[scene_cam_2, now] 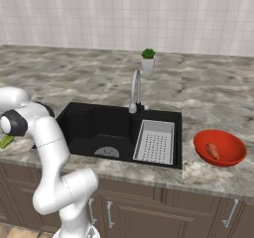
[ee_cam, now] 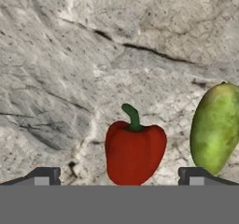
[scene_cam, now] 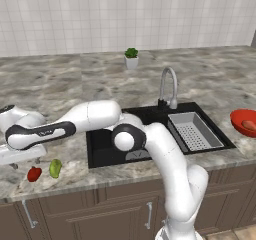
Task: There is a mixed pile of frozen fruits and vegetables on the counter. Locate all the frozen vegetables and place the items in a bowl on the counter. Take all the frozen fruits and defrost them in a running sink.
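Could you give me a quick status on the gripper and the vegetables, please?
Gripper open, above red pepper on counter. Yellow-green fruit close beside pepper, apart. Orange piece already in red bowl.

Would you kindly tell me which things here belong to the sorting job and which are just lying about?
Job:
- red pepper
- yellow-green fruit
- orange piece, already in the red bowl
- black sink with faucet
- gripper, jaws open over the pepper

Lying about:
- potted plant
- grey rack
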